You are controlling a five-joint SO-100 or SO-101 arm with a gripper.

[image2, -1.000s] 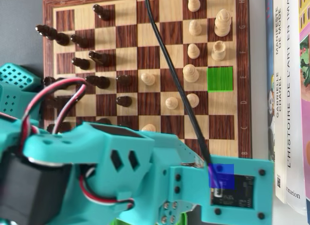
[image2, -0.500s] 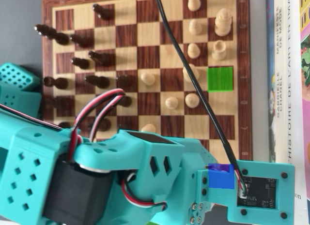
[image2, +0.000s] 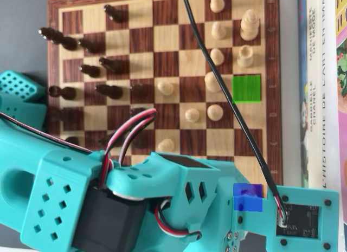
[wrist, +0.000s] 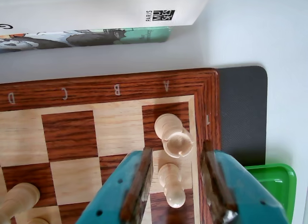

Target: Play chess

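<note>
Chess pawn point(wrist: 172, 185) stands between the part-open, empty pincer point(wrist: 176, 185) fingers. Just beyond stands a rook point(wrist: 174, 136); closing off-centre, I judge, could tip either piece over.

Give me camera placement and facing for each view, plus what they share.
Wrist view: rides on the arm, looks down past the open end effector at the chessboard corner by files A to D, a light rook and pawn ahead.
Overhead view: fixed above, looks straight down at the chessboard; the teal arm fills the lower frame.
Shared: chessboard and the books beside it.
</note>
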